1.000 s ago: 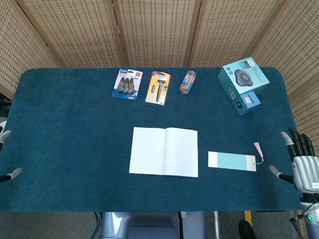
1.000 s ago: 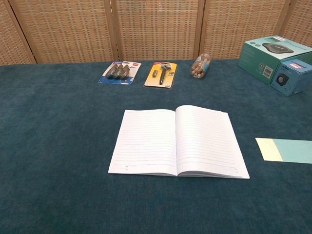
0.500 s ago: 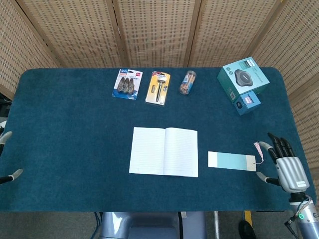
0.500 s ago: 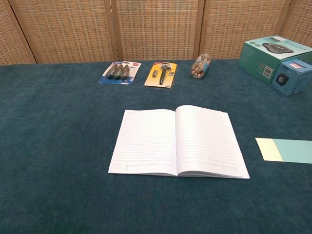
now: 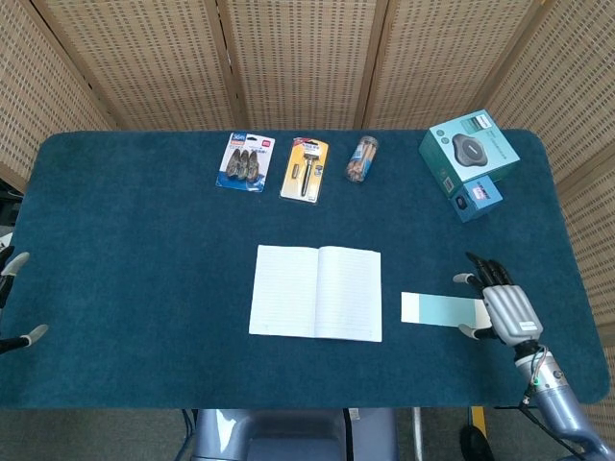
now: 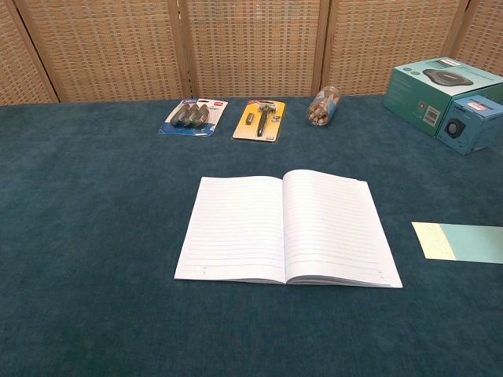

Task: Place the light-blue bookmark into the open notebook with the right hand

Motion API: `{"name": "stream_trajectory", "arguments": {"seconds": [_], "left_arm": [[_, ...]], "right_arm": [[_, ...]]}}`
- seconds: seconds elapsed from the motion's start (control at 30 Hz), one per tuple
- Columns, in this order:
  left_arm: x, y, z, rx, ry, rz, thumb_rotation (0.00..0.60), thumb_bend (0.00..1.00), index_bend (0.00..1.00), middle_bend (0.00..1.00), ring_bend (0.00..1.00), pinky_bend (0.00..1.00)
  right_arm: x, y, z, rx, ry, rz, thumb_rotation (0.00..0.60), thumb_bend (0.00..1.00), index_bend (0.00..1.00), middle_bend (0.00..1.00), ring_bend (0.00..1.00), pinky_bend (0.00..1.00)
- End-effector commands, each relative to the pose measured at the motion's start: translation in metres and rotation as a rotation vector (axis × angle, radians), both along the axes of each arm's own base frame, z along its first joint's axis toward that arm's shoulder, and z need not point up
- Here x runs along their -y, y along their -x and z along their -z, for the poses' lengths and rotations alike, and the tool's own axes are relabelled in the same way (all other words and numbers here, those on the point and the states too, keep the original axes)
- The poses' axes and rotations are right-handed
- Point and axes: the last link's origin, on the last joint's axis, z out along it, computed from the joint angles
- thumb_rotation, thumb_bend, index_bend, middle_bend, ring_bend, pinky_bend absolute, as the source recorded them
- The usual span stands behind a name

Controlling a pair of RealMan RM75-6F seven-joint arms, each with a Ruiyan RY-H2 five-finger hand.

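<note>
The open notebook (image 5: pixel 315 305) lies flat at mid-table, blank lined pages up; the chest view shows it too (image 6: pixel 287 228). Just to its right lies the light-blue bookmark (image 5: pixel 442 308), with a pale cream left end (image 6: pixel 464 242). My right hand (image 5: pixel 502 307) hovers over or rests on the bookmark's right end, fingers spread and holding nothing; it hides the tassel. Whether it touches the bookmark I cannot tell. Only fingertips of my left hand (image 5: pixel 17 298) show at the table's left edge, apart and empty. Neither hand appears in the chest view.
Along the back stand a clip pack (image 5: pixel 245 161), a yellow razor pack (image 5: pixel 305 168), a lying jar (image 5: pixel 361 158), and a teal box (image 5: pixel 468 146) with a small blue box (image 5: pixel 478 197) in front of it. Wicker screens stand behind the table.
My right hand has moved left from the table's right edge onto the bookmark's right end, now covering the tassel. Bookmark, notebook and left hand have stayed put.
</note>
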Motion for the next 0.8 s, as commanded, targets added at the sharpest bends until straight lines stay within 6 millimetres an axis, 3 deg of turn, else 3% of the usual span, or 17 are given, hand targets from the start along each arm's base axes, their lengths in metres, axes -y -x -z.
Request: {"name": "stream_trajectory", "arguments": {"seconds": [0.03, 0.33, 0.8], "left_arm": [[0.000, 0.000, 0.001, -0.003, 0.007, -0.002, 0.600, 0.00, 0.00, 0.00, 0.00, 0.00], [0.004, -0.002, 0.002, -0.002, 0.010, 0.005, 0.600, 0.00, 0.00, 0.00, 0.00, 0.00], [0.004, 0.000, 0.001, 0.003, 0.009, 0.003, 0.600, 0.00, 0.00, 0.00, 0.00, 0.00]], "right_arm": [[0.005, -0.003, 0.012, -0.002, -0.008, 0.044, 0.600, 0.00, 0.24, 0.00, 0.00, 0.00], [0.005, -0.004, 0.031, -0.056, -0.041, 0.129, 0.600, 0.00, 0.24, 0.00, 0.00, 0.00], [0.010, 0.000, 0.053, -0.263, -0.080, 0.115, 0.600, 0.00, 0.24, 0.00, 0.00, 0.00]]}}
